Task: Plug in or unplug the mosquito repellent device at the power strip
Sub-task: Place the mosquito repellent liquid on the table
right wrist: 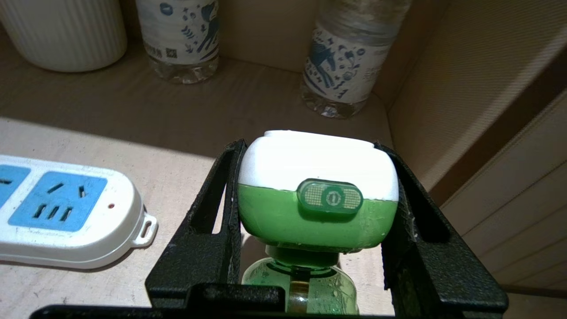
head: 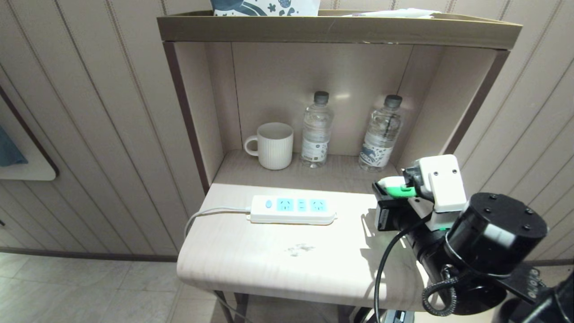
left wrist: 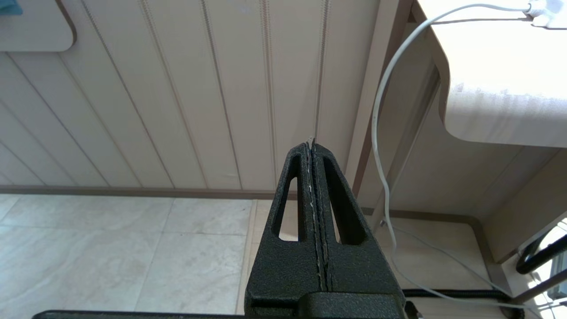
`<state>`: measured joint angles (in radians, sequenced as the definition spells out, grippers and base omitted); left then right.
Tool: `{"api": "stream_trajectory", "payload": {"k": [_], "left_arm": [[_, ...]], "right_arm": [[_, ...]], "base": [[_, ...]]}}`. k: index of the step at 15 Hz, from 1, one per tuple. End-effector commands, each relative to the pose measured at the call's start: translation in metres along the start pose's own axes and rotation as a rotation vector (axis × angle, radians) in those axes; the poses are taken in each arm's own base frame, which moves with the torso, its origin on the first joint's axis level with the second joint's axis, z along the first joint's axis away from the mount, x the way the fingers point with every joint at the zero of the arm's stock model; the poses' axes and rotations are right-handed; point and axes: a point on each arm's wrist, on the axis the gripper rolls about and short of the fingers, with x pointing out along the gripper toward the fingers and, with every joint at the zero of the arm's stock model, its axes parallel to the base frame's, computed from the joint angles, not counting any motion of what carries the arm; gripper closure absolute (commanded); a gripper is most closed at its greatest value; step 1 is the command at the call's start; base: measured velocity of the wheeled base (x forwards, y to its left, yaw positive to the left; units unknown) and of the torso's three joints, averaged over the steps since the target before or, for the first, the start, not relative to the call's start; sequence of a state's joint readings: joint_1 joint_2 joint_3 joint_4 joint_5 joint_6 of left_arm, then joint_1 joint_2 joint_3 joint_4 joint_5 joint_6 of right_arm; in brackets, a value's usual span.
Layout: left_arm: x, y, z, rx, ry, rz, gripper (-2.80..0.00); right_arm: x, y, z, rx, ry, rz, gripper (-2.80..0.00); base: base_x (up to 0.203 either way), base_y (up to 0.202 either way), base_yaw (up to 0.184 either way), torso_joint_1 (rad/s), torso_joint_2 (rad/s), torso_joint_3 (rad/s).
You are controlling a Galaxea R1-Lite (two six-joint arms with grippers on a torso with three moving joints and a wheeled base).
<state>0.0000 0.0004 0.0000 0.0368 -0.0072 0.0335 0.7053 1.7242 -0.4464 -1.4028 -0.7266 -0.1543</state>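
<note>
The mosquito repellent device (right wrist: 316, 190) has a white-and-green rounded head above a translucent green bottle. My right gripper (right wrist: 312, 190) is shut on that head, one black finger pressed to each side. It hangs above the right part of the pale tabletop, where the mosquito repellent device (head: 397, 187) and the right gripper (head: 389, 194) sit to the right of the power strip (head: 292, 209). That white power strip (right wrist: 66, 217) lies flat with light-blue sockets, all of them bare, and a white cord (head: 210, 213) leaving its left end. My left gripper (left wrist: 312, 148) is shut and hangs low beside the table over the floor.
At the back of the shelf niche stand a white ribbed mug (head: 274, 145) and two clear water bottles (head: 316, 130) (head: 380, 133). The niche's side walls (head: 426, 107) close in on the right. The cord (left wrist: 381, 133) drops past the table edge to the tiled floor.
</note>
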Motion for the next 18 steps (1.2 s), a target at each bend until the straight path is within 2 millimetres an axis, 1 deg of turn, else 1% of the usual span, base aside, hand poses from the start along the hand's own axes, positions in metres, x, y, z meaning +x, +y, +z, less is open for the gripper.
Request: {"api": "stream_trajectory", "payload": {"k": [1,4,6,9,11,13,14,15,16,18], "left_arm": [[0.0,0.0,0.0,0.0,0.0,0.0,0.0],[0.0,0.0,0.0,0.0,0.0,0.0,0.0],[0.0,0.0,0.0,0.0,0.0,0.0,0.0],[0.0,0.0,0.0,0.0,0.0,0.0,0.0],[0.0,0.0,0.0,0.0,0.0,0.0,0.0],[0.0,0.0,0.0,0.0,0.0,0.0,0.0],[0.0,0.0,0.0,0.0,0.0,0.0,0.0],[0.0,0.0,0.0,0.0,0.0,0.0,0.0],[0.0,0.0,0.0,0.0,0.0,0.0,0.0],[0.0,0.0,0.0,0.0,0.0,0.0,0.0]], "right_arm": [[0.007,0.007,-0.016,-0.032,0.034,0.008,0.0],[0.017,0.004,-0.01,-0.053,0.042,0.008,0.0],[0.02,0.003,-0.002,-0.1,0.108,0.014,0.0],[0.032,0.004,0.021,-0.113,0.171,0.009,0.0],[0.049,0.001,0.052,-0.054,0.182,0.018,0.0],[0.061,-0.006,0.064,-0.022,0.308,0.073,0.0],[0.069,-0.009,0.067,-0.001,0.357,0.083,0.0],[0.081,-0.012,0.062,0.005,0.425,0.078,0.0],[0.089,-0.014,0.056,0.015,0.458,0.073,0.0],[0.093,-0.01,0.042,0.003,0.496,0.071,0.0]], "base": [[0.0,0.0,0.0,0.0,0.0,0.0],[0.0,0.0,0.0,0.0,0.0,0.0],[0.0,0.0,0.0,0.0,0.0,0.0],[0.0,0.0,0.0,0.0,0.0,0.0],[0.0,0.0,0.0,0.0,0.0,0.0],[0.0,0.0,0.0,0.0,0.0,0.0],[0.0,0.0,0.0,0.0,0.0,0.0],[0.0,0.0,0.0,0.0,0.0,0.0],[0.0,0.0,0.0,0.0,0.0,0.0],[0.0,0.0,0.0,0.0,0.0,0.0]]}}
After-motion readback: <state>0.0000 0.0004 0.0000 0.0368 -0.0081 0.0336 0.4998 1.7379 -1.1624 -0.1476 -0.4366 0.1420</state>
